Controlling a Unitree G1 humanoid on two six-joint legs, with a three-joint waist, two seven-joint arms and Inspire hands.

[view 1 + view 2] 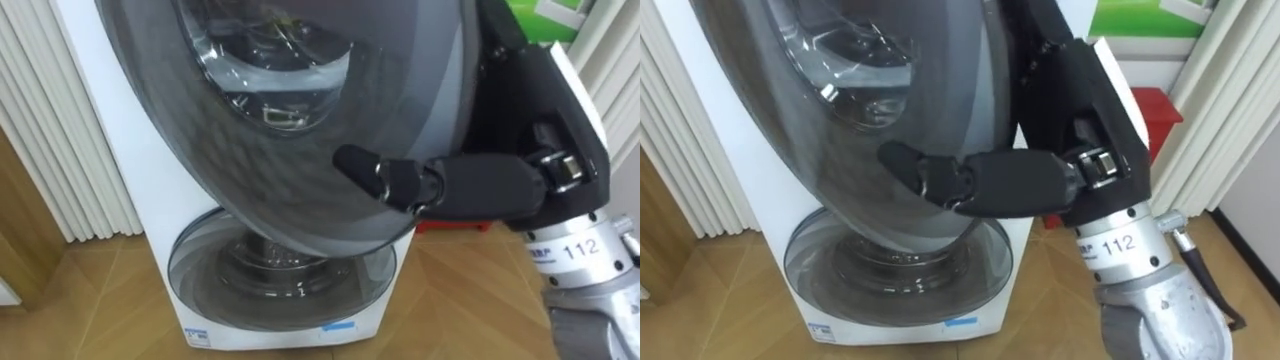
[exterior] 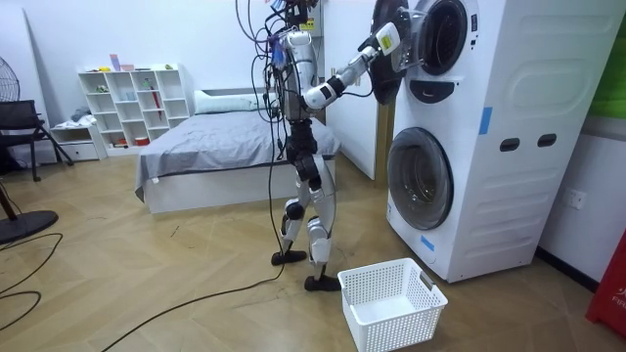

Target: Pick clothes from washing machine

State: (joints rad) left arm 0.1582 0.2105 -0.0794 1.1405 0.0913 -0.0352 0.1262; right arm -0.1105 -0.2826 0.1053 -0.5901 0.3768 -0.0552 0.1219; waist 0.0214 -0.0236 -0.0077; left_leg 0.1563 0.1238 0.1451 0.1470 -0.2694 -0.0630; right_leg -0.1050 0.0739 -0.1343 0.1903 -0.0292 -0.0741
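The number 112 stands in dark digits on the white band [image 1: 1118, 243] at the wrist of the black right hand [image 1: 1025, 185] (the line of smaller print just left of it is too fine to read). Low on the front of the white stacked washing machine [image 1: 125, 130] sit a small blue sticker [image 1: 338, 327] and a white printed label [image 1: 197, 334], neither legible. The green board [image 1: 545, 18] behind shows white shapes but no readable letters.
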